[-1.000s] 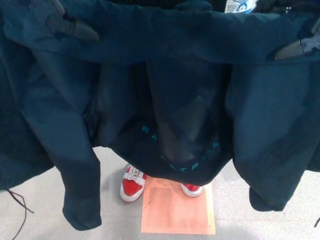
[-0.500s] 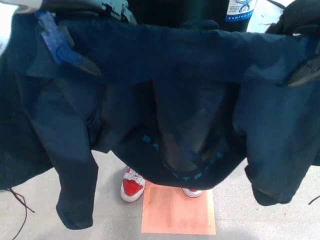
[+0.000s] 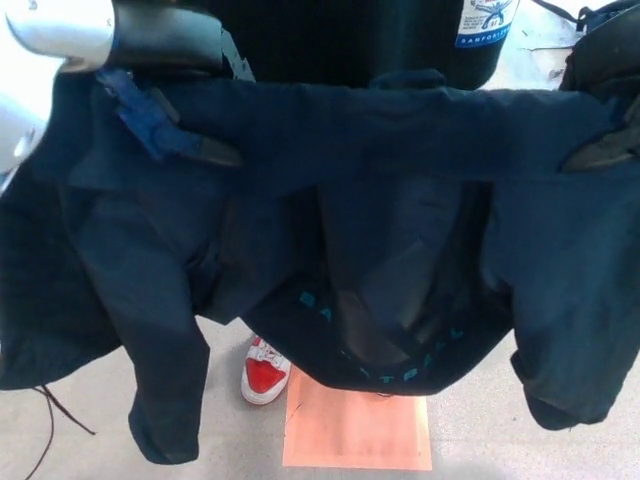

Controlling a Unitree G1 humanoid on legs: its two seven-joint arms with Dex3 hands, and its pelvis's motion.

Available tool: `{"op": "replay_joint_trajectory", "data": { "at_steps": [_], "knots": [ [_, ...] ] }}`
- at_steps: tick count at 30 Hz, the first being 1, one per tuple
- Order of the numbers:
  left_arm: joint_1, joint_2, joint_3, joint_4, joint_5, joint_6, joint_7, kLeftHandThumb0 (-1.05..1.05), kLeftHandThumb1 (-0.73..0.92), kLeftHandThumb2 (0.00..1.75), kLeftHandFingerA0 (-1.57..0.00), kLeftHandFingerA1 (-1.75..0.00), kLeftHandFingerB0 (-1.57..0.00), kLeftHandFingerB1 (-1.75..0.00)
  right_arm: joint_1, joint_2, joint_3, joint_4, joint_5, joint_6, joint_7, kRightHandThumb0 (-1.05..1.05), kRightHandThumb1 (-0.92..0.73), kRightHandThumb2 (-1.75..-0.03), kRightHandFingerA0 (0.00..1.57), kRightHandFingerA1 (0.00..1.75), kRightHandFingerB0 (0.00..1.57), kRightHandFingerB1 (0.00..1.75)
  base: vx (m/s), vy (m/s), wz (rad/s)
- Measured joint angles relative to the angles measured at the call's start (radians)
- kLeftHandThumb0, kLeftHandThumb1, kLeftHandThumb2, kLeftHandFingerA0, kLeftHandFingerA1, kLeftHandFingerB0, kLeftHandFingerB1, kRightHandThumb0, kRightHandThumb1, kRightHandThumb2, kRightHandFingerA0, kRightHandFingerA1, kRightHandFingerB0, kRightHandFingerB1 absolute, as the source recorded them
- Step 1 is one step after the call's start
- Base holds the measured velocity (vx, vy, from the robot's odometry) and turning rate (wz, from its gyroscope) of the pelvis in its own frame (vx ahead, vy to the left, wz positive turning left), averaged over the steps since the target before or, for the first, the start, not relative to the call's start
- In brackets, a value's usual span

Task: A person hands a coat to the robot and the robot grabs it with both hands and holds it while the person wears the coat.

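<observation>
The dark navy coat (image 3: 380, 200) hangs spread across the view, smooth fabric, sleeves drooping at both sides. The left robot hand (image 3: 165, 125) and right robot hand (image 3: 605, 150) each clamp its upper edge. Below, a red-and-white shoe (image 3: 264, 371) stands beside an orange floor square (image 3: 358, 432).

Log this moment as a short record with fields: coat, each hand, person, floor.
coat: dark navy coat, spread open and hanging, teal lettering on its lower part
left hand: left hand shut on coat at its upper edge
right hand: right hand shut on coat at its upper edge
person: one red and white shoe visible below the hem
floor: orange square on grey floor
</observation>
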Motion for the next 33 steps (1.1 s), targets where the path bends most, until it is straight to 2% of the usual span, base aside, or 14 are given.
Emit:
{"op": "replay_joint_trajectory", "data": {
  "at_steps": [2, 3, 5, 6, 7, 8, 13, 22, 23, 24, 26, 28, 29, 33],
  "knots": [
    [0.018, 0.0, 0.011, -0.012, 0.009, -0.012, 0.031, -0.37, 0.86, 0.67, -0.74, -1.69, -0.66, -1.39, 0.031, -0.001, -0.032, -0.021, -0.002, -0.017, -0.043, -0.38, -0.92, -0.67, 0.83, 1.16, 0.8, 0.86, 0.0, 0.0, 0.0],
    [0.022, 0.0, 0.012, -0.013, 0.01, -0.015, 0.038, -0.36, 0.87, 0.65, -0.77, -1.75, -0.59, -1.55, 0.037, -0.001, -0.037, -0.025, -0.002, -0.021, -0.052, -0.37, -0.89, -0.72, 0.8, 1.53, 0.71, 1.21, 0.0, 0.0, 0.0],
    [0.042, 0.0, 0.019, -0.019, 0.019, -0.031, 0.075, -0.36, 0.86, 0.64, -0.79, -1.75, -0.57, -1.6, 0.065, -0.001, -0.066, -0.039, -0.005, -0.041, -0.098, -0.4, -0.88, -0.7, 0.78, 1.48, 0.69, 1.16, 0.0, 0.0, 0.0],
    [0.051, 0.0, 0.022, -0.02, 0.023, -0.039, 0.092, -0.35, 0.85, 0.64, -0.79, -1.75, -0.59, -1.57, 0.078, -0.001, -0.079, -0.046, -0.007, -0.051, -0.12, -0.36, -0.72, -1.1, 0.95, 1.16, 0.8, 0.82, 0.0, 0.0, 0.0],
    [0.058, 0.0, 0.023, -0.021, 0.026, -0.044, 0.106, -0.35, 0.85, 0.64, -0.79, -1.75, -0.59, -1.57, 0.089, -0.001, -0.088, -0.051, -0.008, -0.058, -0.137, -0.36, -0.72, -1.1, 0.95, 1.16, 0.8, 0.82, 0.0, 0.0, 0.0],
    [0.065, 0.0, 0.024, -0.022, 0.03, -0.052, 0.123, -0.36, 0.85, 0.64, -0.78, -1.75, -0.57, -1.57, 0.102, -0.001, -0.101, -0.057, -0.009, -0.066, -0.159, -0.39, -0.91, -0.69, 0.78, 1.63, 0.77, 0.92, 0.0, 0.0, 0.0],
    [0.099, -0.001, 0.027, -0.032, 0.055, -0.082, 0.202, -0.39, 0.82, 0.68, -0.79, -1.71, -0.7, -1.48, 0.161, -0.001, -0.147, -0.076, -0.014, -0.105, -0.258, -0.39, -0.91, -0.67, 0.78, 1.75, 0.57, 1.62, 0.0, 0.0, 0.0],
    [0.15, -0.001, 0.026, -0.036, 0.097, -0.141, 0.343, -0.36, 0.78, 0.63, -0.82, -1.75, -0.6, -1.55, 0.234, 0.009, -0.202, -0.082, -0.029, -0.173, -0.424, -0.35, -0.8, -0.68, 0.88, 1.55, 0.76, 1.29, 0.0, 0.0, 0.0],
    [0.153, -0.001, 0.026, -0.035, 0.101, -0.145, 0.356, -0.35, 0.78, 0.63, -0.86, -1.75, -0.64, -1.57, 0.237, 0.012, -0.207, -0.081, -0.03, -0.177, -0.439, -0.35, -0.82, -0.64, 1.08, 1.21, 0.92, 1.17, 0.0, 0.0, 0.0],
    [0.154, -0.001, 0.026, -0.035, 0.102, -0.147, 0.361, -0.34, 0.78, 0.63, -0.88, -1.75, -0.65, -1.59, 0.238, 0.013, -0.209, -0.081, -0.031, -0.179, -0.445, -0.36, -0.82, -0.7, 0.91, 1.58, 0.79, 1.41, 0.0, 0.0, 0.0],
    [0.158, -0.002, 0.026, -0.031, 0.112, -0.157, 0.4, -0.33, 0.79, 0.63, -0.89, -1.75, -0.65, -1.6, 0.242, 0.023, -0.222, -0.071, -0.034, -0.19, -0.488, -0.37, -0.85, -0.69, 0.83, 1.73, 0.71, 1.52, 0.0, 0.0, 0.0],
    [0.158, -0.004, 0.026, -0.025, 0.12, -0.158, 0.428, -0.33, 0.79, 0.64, -0.9, -1.75, -0.68, -1.54, 0.242, 0.028, -0.228, -0.063, -0.037, -0.197, -0.516, -0.37, -0.87, -0.66, 0.79, 1.75, 0.61, 1.57, 0.0, 0.0, 0.0],
    [0.158, -0.006, 0.026, -0.021, 0.124, -0.16, 0.441, -0.34, 0.78, 0.67, -0.9, -1.71, -0.77, -1.19, 0.242, 0.031, -0.23, -0.059, -0.038, -0.2, -0.529, -0.36, -0.87, -0.66, 0.75, 1.75, 0.57, 1.52, 0.0, 0.0, 0.0],
    [0.157, -0.013, 0.026, 0.007, 0.14, -0.172, 0.505, -0.35, 0.81, 0.64, -0.91, -1.73, -0.65, -1.58, 0.241, 0.045, -0.24, -0.039, -0.043, -0.211, -0.588, -0.36, -0.85, -0.69, 0.91, 1.49, 0.75, 1.28, 0.0, 0.0, 0.0]
  ]
}}
